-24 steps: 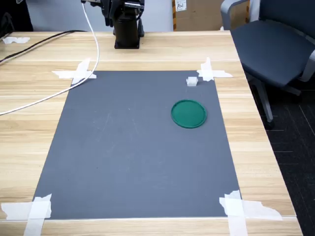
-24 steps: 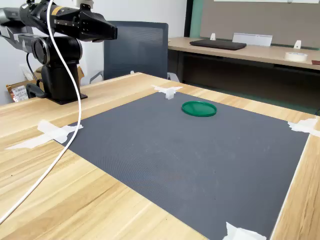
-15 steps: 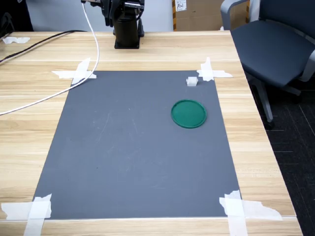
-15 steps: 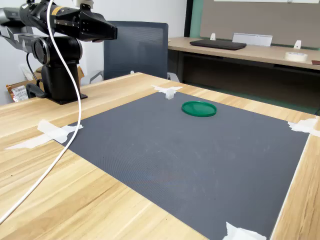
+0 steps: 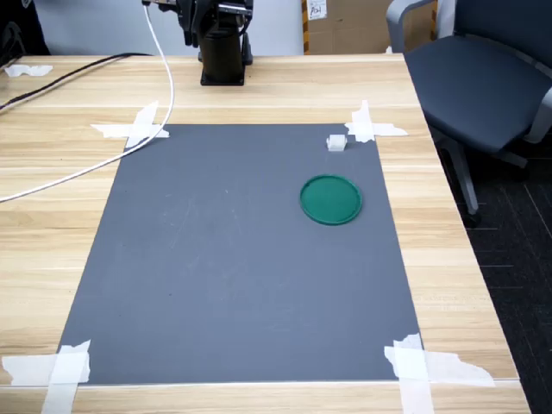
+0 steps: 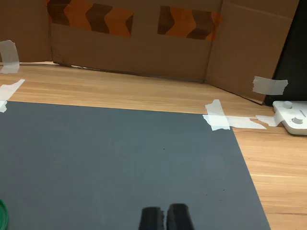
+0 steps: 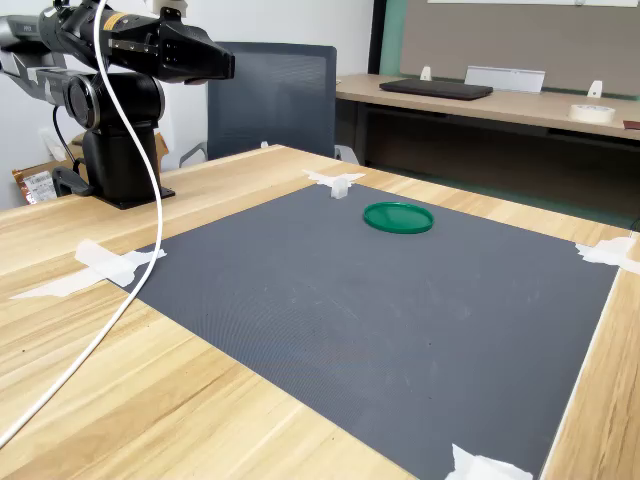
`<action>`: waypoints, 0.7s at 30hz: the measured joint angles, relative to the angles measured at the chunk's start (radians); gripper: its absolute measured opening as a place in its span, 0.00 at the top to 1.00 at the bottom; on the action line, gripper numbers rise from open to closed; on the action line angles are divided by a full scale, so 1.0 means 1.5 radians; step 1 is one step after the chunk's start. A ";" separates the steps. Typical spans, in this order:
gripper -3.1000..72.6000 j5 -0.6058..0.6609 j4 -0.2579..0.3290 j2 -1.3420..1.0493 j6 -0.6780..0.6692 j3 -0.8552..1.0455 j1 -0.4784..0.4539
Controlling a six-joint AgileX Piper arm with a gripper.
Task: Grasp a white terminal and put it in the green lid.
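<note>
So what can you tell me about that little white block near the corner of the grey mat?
The terminal is a tiny, pale white, roughly cube-shaped block that looks like plastic, slightly see-through. It sits on the grey mat, close to the corner that is top right in the first exterior view, right beside the tape holding that corner down. Whether it touches the tape is unclear. The green lid lies a little nearer the camera, apart from it. Nothing holds it; finer details are too small to see.

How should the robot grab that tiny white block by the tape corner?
Probably from straight above, pinching two opposite flat sides of the white terminal. It is blocky, sits on the grey mat apart from the green lid, and masking tape lies close beside it.
</note>
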 joint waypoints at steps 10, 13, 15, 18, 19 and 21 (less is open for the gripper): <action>1.00 0.001 0.000 0.000 0.000 0.000 0.000; 1.00 0.015 0.002 0.000 0.000 0.000 0.000; 1.00 0.027 0.003 0.000 0.000 0.000 0.000; 1.00 0.031 0.005 0.001 0.000 0.000 0.000; 1.00 0.036 0.005 0.007 0.000 -0.001 0.000; 1.00 0.059 0.005 0.036 0.000 -0.014 0.000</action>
